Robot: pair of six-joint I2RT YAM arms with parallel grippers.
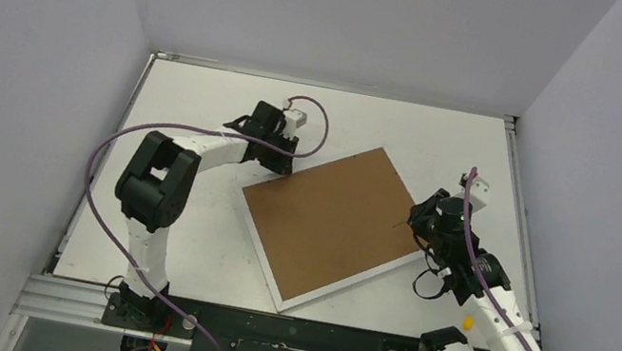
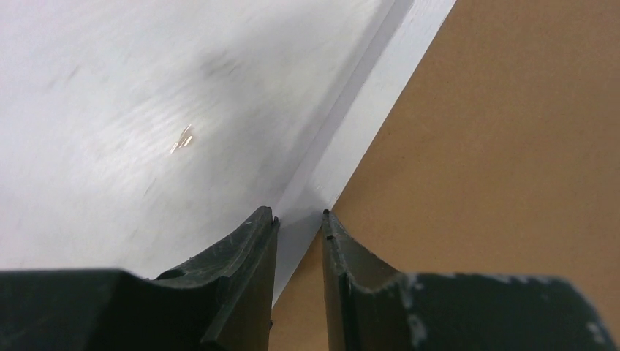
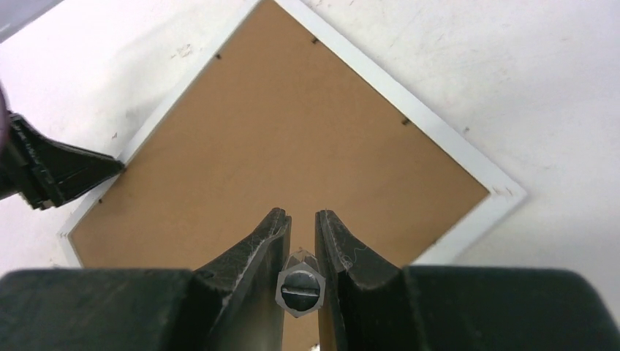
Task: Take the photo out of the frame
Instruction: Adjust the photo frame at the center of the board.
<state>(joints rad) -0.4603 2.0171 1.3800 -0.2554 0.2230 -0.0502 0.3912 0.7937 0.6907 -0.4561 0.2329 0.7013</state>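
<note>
The frame [image 1: 349, 282] lies face down on the table, its brown backing board [image 1: 329, 217] up inside a white border. The photo is hidden beneath that board. My left gripper [image 1: 276, 169] is low at the frame's left edge. In the left wrist view its jaws [image 2: 300, 215] pinch the white border [image 2: 365, 95], one finger on the table side, the other on the backing [image 2: 497, 146]. My right gripper [image 1: 423, 226] hovers over the frame's right part. It [image 3: 301, 213] is shut on a small grey hexagonal piece [image 3: 298, 289] with a slotted head, above the backing [image 3: 292, 139].
Small dark tabs [image 3: 406, 121] dot the inner edge of the border. The left gripper's fingers [image 3: 69, 172] show at the frame's left side in the right wrist view. White walls enclose the white table [image 1: 180, 239] on three sides; a black rail [image 1: 298, 337] runs along the near edge.
</note>
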